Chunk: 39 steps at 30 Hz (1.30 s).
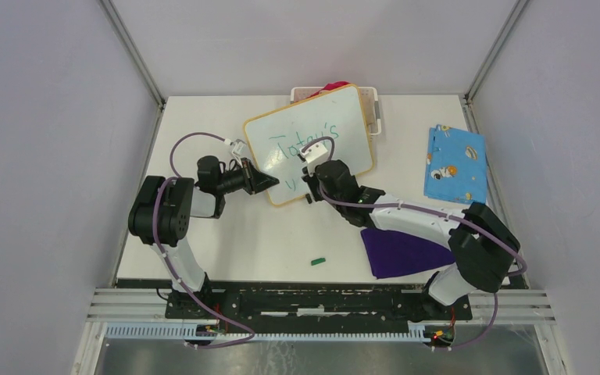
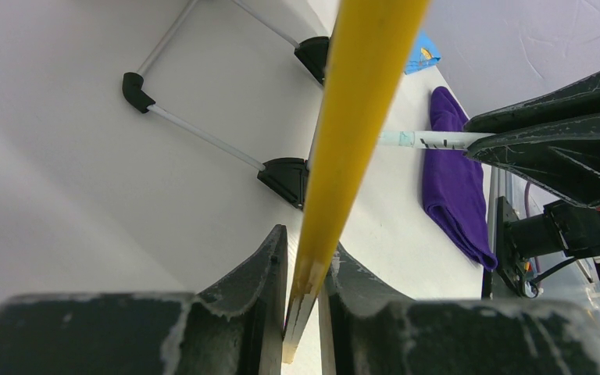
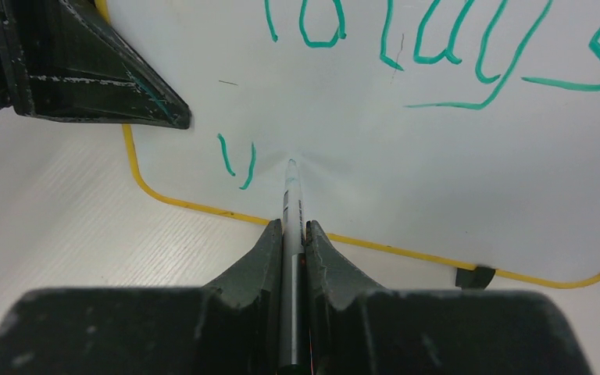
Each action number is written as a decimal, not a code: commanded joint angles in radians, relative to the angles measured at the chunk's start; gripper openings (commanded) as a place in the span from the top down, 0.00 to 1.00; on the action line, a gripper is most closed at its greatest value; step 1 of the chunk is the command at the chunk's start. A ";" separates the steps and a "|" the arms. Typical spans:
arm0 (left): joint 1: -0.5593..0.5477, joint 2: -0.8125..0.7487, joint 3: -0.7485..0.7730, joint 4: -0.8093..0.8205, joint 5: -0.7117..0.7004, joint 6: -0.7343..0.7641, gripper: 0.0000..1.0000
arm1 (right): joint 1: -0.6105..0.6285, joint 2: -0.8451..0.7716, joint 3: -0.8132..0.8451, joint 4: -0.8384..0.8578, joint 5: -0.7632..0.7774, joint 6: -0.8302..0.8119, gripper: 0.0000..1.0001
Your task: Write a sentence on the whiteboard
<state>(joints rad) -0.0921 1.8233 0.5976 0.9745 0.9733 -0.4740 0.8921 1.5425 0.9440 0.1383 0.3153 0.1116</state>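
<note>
The whiteboard (image 1: 324, 125) with its orange frame lies tilted at the table's middle back. Green writing (image 1: 305, 141) reads about "Totay's" on it; a second line shows only a "y" start (image 3: 234, 160). My left gripper (image 1: 269, 183) is shut on the board's left frame edge (image 2: 344, 156). My right gripper (image 1: 306, 183) is shut on a white marker (image 3: 291, 203), tip touching the board (image 3: 437, 180) just right of the "y". The marker also shows in the left wrist view (image 2: 430, 139).
A white basket (image 1: 371, 101) stands behind the board. A purple cloth (image 1: 406, 250) lies under the right arm, a blue patterned cloth (image 1: 455, 162) at the right. A green marker cap (image 1: 318, 261) lies near the front edge.
</note>
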 commanded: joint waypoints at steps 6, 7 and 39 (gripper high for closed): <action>-0.009 0.019 0.020 -0.065 -0.074 0.052 0.75 | 0.005 0.039 0.097 0.033 -0.028 0.001 1.00; -0.009 0.019 0.019 -0.066 -0.073 0.052 0.75 | 0.006 0.042 0.099 0.033 -0.030 0.001 1.00; -0.009 0.017 0.020 -0.069 -0.075 0.051 0.75 | 0.002 0.061 0.017 0.006 -0.030 0.019 1.00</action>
<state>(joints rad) -0.0921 1.8233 0.6025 0.9649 0.9764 -0.4740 0.8948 1.6184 0.9787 0.1352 0.2710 0.1192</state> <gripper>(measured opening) 0.253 0.174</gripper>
